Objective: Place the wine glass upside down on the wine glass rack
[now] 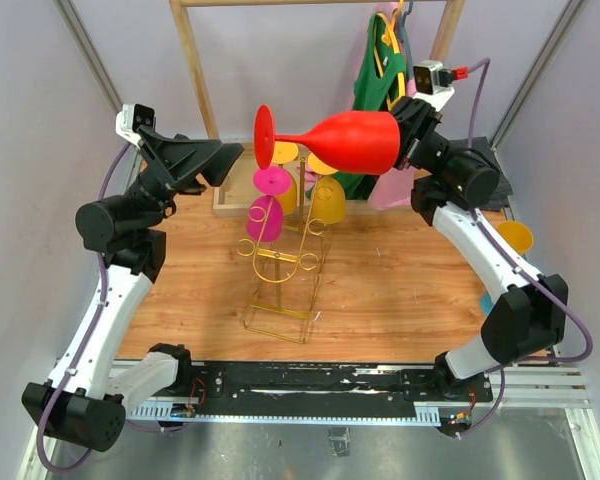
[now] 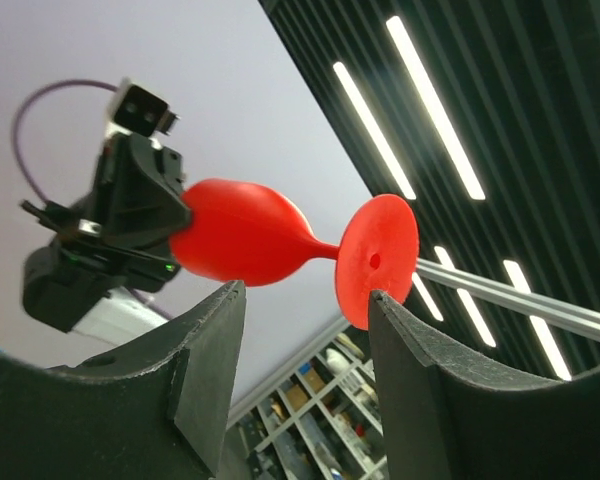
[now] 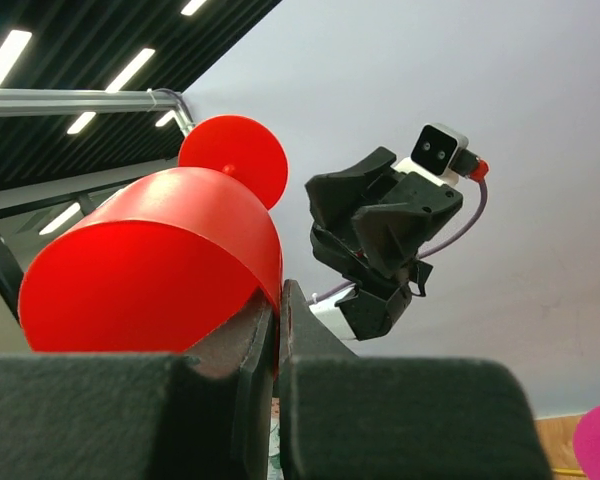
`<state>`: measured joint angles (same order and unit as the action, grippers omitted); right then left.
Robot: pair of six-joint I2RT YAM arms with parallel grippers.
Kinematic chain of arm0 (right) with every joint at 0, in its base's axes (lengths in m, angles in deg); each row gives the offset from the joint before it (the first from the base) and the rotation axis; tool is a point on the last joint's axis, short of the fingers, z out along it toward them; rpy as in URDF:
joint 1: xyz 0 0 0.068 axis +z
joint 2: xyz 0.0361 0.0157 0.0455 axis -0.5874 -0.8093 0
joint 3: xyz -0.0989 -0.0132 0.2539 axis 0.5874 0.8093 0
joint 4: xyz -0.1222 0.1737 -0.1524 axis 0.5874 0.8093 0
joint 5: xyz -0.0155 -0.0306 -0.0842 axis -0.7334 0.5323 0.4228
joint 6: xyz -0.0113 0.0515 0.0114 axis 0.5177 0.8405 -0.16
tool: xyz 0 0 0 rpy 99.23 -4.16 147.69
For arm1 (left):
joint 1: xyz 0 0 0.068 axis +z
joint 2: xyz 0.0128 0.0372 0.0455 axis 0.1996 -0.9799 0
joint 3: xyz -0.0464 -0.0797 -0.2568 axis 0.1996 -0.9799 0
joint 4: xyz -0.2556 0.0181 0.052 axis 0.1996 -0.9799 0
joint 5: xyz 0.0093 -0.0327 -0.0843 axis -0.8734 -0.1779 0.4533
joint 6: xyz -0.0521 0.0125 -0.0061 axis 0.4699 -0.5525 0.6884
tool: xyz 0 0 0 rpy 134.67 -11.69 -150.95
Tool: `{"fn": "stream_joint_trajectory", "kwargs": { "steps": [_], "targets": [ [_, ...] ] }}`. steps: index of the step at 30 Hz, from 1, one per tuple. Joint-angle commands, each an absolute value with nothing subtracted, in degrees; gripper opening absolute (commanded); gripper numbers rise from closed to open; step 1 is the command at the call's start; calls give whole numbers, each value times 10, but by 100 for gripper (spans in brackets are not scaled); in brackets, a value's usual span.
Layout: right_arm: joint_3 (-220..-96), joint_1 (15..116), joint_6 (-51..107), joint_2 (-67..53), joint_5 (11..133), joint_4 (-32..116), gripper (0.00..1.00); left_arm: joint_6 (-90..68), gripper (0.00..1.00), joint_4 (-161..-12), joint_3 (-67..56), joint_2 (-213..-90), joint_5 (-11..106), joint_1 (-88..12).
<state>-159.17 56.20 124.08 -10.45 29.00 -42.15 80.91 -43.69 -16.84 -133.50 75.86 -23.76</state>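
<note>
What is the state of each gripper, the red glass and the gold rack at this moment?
Red wine glass, held sideways in the air, not yet on the rack.
Right gripper, shut on the bowl's rim.
Left gripper, open, empty, facing the glass's foot.
Wine glass rack, upright on the table, pink glass and yellow glass on it.

The table has a flat top of brown wooden boards (image 1: 390,290). Near its middle stands the thin gold wire wine glass rack (image 1: 283,262), with its rectangular wire base resting on the wood. Behind the rack, at the far edge, lies a pale wooden tray (image 1: 232,195). At the right edge sits a yellow plastic cup (image 1: 515,236), only partly visible.
</note>
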Motion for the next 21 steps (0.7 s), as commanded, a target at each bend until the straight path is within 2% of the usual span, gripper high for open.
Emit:
{"fn": "stream_joint_trajectory", "kwargs": {
  "steps": [1,15,21],
  "targets": [
    [-1635,598,1247,-133,280,-461,1,896,56,-331,-183,-1333,770,-245],
    [-1729,660,1256,-232,282,-462,1,1013,54,-186,-211,-1336,759,-246],
    [-1752,675,1260,-258,288,-461,1,1024,52,-182,-213,-1325,754,-246]
  ]
}}
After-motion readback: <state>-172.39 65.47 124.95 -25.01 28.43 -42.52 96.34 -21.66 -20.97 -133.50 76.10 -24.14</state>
